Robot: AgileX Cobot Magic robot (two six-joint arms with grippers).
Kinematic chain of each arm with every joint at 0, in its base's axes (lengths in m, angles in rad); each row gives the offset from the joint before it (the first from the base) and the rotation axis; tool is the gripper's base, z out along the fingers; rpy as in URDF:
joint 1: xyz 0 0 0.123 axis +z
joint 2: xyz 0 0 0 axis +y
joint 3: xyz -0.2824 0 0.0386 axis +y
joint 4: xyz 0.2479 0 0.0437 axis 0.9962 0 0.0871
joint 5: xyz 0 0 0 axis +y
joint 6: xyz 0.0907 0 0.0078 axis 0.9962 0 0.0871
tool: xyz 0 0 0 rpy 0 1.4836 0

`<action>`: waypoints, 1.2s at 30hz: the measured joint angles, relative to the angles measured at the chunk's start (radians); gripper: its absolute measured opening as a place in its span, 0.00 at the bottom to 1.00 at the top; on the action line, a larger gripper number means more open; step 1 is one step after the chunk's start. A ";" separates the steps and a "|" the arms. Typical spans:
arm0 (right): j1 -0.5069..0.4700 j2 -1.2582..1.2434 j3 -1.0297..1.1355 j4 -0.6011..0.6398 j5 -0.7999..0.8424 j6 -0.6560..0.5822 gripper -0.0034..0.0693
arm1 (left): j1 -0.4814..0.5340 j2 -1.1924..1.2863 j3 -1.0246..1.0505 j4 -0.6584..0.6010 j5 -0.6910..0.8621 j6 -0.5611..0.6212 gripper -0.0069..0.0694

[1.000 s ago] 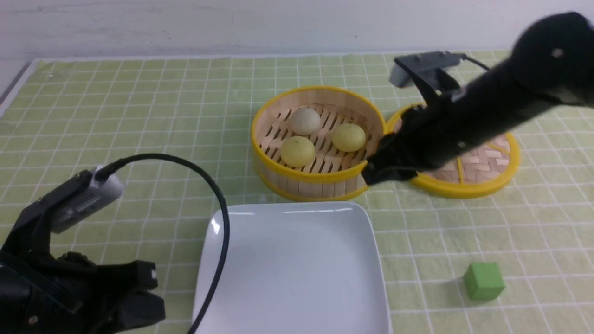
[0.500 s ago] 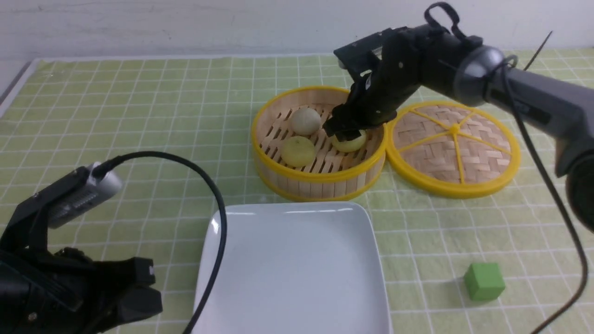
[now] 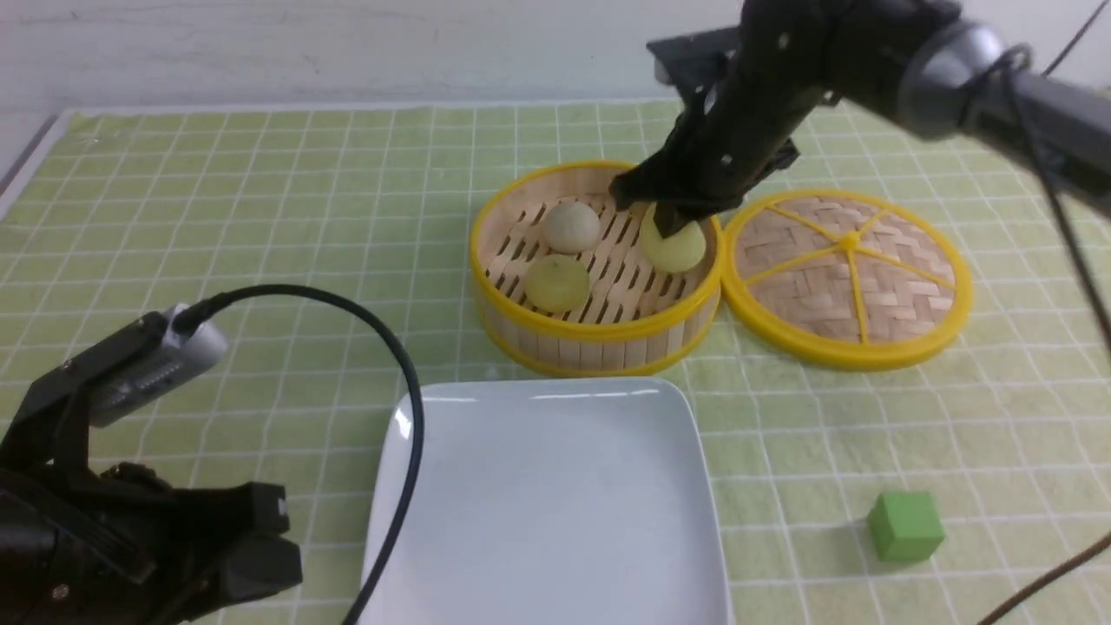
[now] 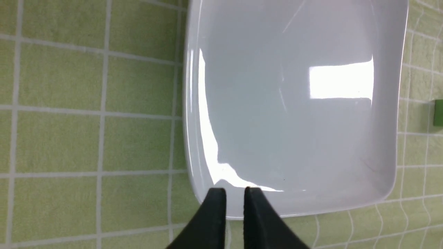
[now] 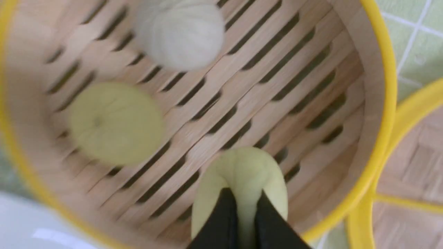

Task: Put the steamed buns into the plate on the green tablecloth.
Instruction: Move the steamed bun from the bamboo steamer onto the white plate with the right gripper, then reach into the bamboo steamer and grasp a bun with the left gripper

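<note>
Three steamed buns are in the bamboo steamer basket (image 3: 599, 334). An off-white bun (image 3: 570, 226) (image 5: 180, 33) and a pale yellow bun (image 3: 556, 282) (image 5: 116, 122) rest on the slats. My right gripper (image 3: 668, 227) (image 5: 245, 199) is shut on the other yellow bun (image 3: 681, 249) (image 5: 242, 169), squeezing it, just above the slats near the basket's right wall. The white square plate (image 3: 547, 503) (image 4: 294, 103) lies empty on the green tablecloth (image 3: 260, 191). My left gripper (image 3: 276, 538) (image 4: 235, 193) sits low by the plate's left rim, its jaws slightly apart and holding nothing.
The woven steamer lid (image 3: 846, 278) lies flat, touching the basket's right side. A small green cube (image 3: 905, 525) (image 4: 439, 112) sits right of the plate. My left arm's cable (image 3: 408, 382) arcs over the plate's left edge.
My right arm swung from over the lid into the basket, closed on the right yellow bun and raised it slightly. The left arm barely shifted.
</note>
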State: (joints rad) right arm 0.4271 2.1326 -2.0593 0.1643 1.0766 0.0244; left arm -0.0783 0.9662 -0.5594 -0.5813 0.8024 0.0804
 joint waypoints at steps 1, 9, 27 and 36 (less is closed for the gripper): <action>0.000 -0.053 0.000 0.031 0.059 -0.024 0.07 | 0.000 0.000 0.000 0.000 -0.002 0.000 0.23; 0.068 -0.237 0.294 0.239 0.151 -0.130 0.07 | 0.000 0.000 0.000 0.002 -0.012 0.000 0.24; 0.176 -0.134 0.493 0.142 -0.019 -0.018 0.93 | 0.000 0.000 0.000 0.009 -0.048 0.000 0.26; 0.148 -0.323 0.331 0.028 0.143 0.060 0.76 | 0.000 0.000 0.000 0.020 -0.074 0.000 0.27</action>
State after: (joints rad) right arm 0.5755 1.8100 -1.7279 0.1925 1.2199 0.0849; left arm -0.0783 0.9662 -0.5594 -0.5609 0.7287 0.0804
